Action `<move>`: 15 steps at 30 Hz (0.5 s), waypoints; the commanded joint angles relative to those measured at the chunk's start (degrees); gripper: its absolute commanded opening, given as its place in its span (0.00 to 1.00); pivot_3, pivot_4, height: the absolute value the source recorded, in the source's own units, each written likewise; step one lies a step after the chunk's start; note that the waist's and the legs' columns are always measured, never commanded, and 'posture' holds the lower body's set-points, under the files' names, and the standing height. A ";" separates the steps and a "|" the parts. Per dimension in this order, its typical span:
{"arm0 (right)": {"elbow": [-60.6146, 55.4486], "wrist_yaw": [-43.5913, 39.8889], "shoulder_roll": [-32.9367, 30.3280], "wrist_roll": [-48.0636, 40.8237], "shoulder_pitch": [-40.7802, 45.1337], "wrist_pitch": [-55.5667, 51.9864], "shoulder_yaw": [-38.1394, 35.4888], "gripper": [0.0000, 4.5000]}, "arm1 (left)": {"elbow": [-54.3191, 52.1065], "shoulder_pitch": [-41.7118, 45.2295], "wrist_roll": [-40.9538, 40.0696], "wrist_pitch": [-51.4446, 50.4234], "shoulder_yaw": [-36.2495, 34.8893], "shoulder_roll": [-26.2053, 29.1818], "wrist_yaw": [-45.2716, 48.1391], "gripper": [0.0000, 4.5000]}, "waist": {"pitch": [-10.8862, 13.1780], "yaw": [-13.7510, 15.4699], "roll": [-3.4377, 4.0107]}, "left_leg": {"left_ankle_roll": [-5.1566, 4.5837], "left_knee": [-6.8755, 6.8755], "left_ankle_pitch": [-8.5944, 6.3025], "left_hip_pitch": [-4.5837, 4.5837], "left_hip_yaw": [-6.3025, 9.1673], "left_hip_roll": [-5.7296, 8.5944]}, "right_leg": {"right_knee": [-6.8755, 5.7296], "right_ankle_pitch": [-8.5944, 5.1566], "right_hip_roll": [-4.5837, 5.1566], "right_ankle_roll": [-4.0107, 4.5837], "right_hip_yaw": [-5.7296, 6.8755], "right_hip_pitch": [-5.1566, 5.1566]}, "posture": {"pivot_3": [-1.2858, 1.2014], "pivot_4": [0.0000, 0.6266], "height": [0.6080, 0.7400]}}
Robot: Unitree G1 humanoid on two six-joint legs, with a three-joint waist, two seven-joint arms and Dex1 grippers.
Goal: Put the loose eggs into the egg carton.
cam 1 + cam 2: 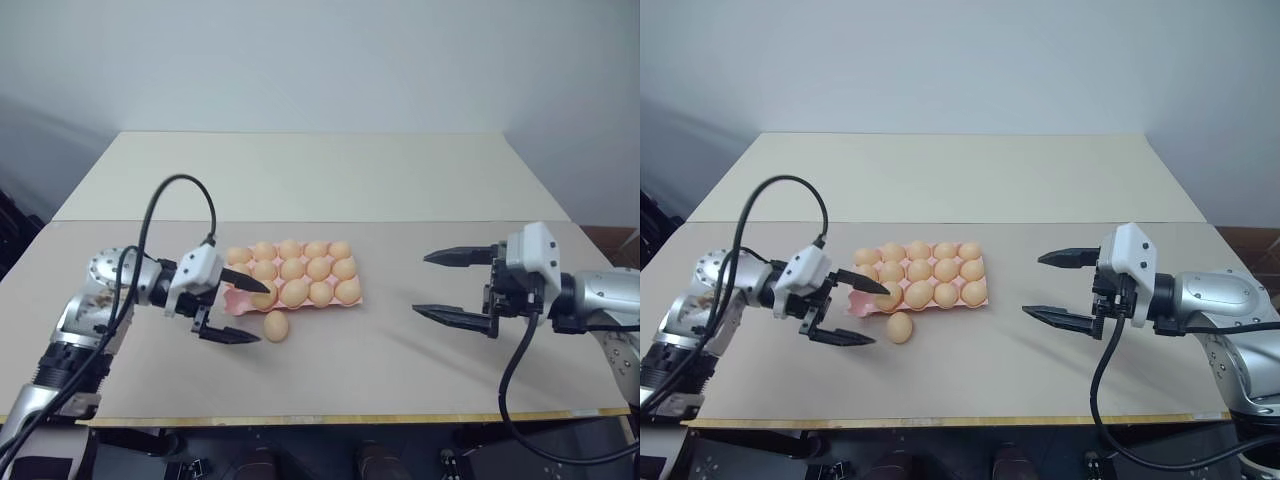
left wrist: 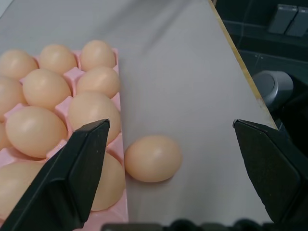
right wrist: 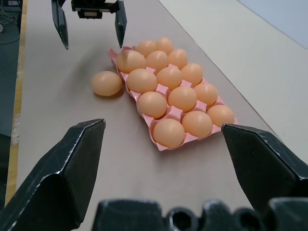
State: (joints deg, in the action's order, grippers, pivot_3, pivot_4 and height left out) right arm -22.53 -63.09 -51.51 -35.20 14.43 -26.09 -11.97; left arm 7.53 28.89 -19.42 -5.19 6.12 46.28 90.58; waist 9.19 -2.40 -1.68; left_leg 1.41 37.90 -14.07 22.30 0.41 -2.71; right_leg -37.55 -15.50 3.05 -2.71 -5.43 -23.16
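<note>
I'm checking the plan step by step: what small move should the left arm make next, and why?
Probably lower the left gripper a little further over the loose egg so its open fingers straddle it. The egg lies on the table beside the egg carton, just ahead of the fingers and not yet between them. The right gripper hangs open, well away.

We seem to be in a lab or test room. We see a plain beige table [image 1: 400,340] pushed against a second, paler table [image 1: 320,175], bare grey-white walls [image 1: 320,60] behind, and dark equipment and cables under the table's near edge [image 1: 300,465], nothing homely about it.
</note>
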 commanded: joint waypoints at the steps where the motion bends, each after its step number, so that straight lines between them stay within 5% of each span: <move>1: -2.04 0.28 -0.73 -1.64 0.23 -0.07 -2.42 1.00 | -0.25 0.58 1.37 3.84 -0.04 -0.10 -0.39 0.99 | 0.00 0.10 0.00 | 0.00 0.00 0.00 0.00 0.00 0.00 | 0.00 0.00 0.00 0.00 0.01 0.00 | 0.52 0.24 1.00; 4: -1.81 0.24 -0.66 -1.53 0.50 0.03 -2.16 1.00 | 0.10 0.97 2.38 2.91 0.25 0.15 -1.24 0.99 | 0.00 0.12 0.00 | 0.00 0.00 0.00 -0.01 0.01 0.00 | -0.01 0.00 0.00 0.00 0.01 0.01 | 0.52 0.24 1.00; 11: -1.68 0.09 -0.43 -1.49 0.37 0.27 -1.98 1.00 | -10.15 0.77 -5.04 -20.84 -1.25 1.45 -6.26 0.99 | 0.00 0.04 -0.01 | 0.00 0.00 0.00 0.02 0.02 0.00 | 0.00 0.00 0.00 -0.01 0.02 0.01 | 0.52 0.24 1.00; 15: -1.45 0.09 -0.19 -1.41 0.57 0.43 -1.73 1.00 | -12.57 -1.27 -2.09 -18.51 -0.08 3.17 -7.32 0.99 | 0.00 -0.13 0.00 | 0.00 0.00 0.00 -0.02 0.03 0.00 | 0.00 0.00 -0.01 -0.01 0.01 0.01 | 0.52 0.24 1.00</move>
State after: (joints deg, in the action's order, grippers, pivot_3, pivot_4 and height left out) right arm -22.91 -63.06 -51.51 -35.22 14.46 -26.09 -12.01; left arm -3.28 28.22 -22.32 -24.90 6.55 48.46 83.87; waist 9.19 -2.53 -1.68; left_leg 1.41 37.91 -14.07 22.27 0.43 -2.72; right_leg -37.56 -15.50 3.04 -2.72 -5.43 -23.15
